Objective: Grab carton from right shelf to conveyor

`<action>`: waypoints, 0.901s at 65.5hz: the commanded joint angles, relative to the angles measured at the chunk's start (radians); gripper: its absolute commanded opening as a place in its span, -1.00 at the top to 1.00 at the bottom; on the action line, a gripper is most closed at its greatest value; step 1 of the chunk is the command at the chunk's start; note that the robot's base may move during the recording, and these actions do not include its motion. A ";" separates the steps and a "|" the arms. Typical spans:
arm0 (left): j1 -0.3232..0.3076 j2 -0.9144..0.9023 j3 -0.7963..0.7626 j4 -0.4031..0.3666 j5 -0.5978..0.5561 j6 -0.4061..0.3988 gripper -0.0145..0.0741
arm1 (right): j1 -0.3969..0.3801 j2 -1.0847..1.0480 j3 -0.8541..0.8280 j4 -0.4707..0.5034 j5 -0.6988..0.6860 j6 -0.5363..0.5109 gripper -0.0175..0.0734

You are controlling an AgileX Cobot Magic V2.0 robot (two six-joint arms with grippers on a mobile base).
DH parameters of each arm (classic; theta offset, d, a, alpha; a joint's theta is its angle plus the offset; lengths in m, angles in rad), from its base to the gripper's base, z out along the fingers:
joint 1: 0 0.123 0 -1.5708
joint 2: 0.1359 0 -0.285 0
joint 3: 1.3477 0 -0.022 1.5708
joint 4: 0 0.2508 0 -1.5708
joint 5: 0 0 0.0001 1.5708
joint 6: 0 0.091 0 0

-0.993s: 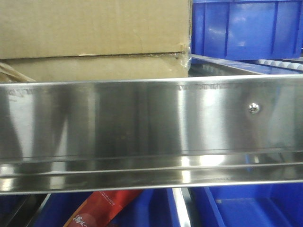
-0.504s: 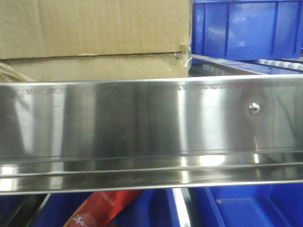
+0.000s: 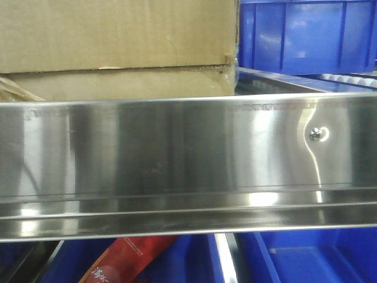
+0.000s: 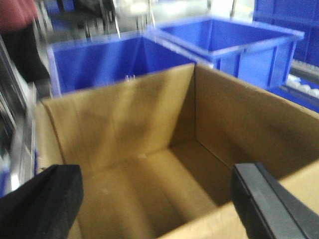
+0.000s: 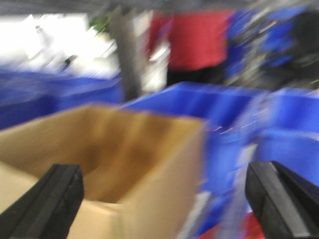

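Hardly any change against a moment ago: only drifted reflections on the shiny front of the shelf, and the carton at the same place behind it. So, judged not yet lifted, with the approach under way.

To the left, the left gripper: spread wide, holding nothing, right over the open carton, near wall just under the fingers; contact not clear.

To the right, the right gripper: also wide apart and empty, above the carton's corner, blue bins beyond. Strongly blurred there. Part of a conveyor in view ahead.
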 commanded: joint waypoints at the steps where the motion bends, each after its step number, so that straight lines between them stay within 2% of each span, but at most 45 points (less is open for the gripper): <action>1: -0.004 0.055 -0.073 0.049 0.063 -0.075 -0.47 | 0.043 0.114 -0.104 0.000 0.067 -0.013 -0.62; 8: -0.004 0.134 -0.150 0.146 0.168 -0.170 -0.47 | 0.051 0.269 -0.280 -0.003 0.196 0.000 -0.62; 13: -0.004 0.178 -0.196 0.200 0.233 -0.207 -0.47 | 0.051 0.362 -0.398 -0.068 0.291 0.097 -0.62; 16: -0.004 0.204 -0.216 0.219 0.262 -0.211 -0.47 | 0.051 0.419 -0.477 -0.125 0.366 0.168 -0.62; 20: -0.004 0.235 -0.244 0.243 0.298 -0.263 -0.47 | 0.051 0.491 -0.594 -0.194 0.492 0.226 -0.62; 29: -0.004 0.291 -0.283 0.258 0.359 -0.285 -0.47 | 0.055 0.644 -0.823 -0.217 0.712 0.277 -0.62; 36: -0.004 0.322 -0.285 0.279 0.378 -0.287 -0.47 | 0.090 0.742 -0.949 -0.232 0.712 0.277 -0.62; 41: 0.014 0.345 -0.285 0.291 0.378 -0.310 -0.47 | 0.112 0.802 -1.011 -0.281 0.712 0.277 -0.62; 46: 0.049 0.362 -0.285 0.285 0.378 -0.310 -0.47 | 0.119 0.840 -1.031 -0.313 0.712 0.278 -0.62; 59: 0.115 0.418 -0.285 0.278 0.378 -0.308 -0.47 | 0.106 0.921 -1.031 -0.313 0.712 0.285 -0.62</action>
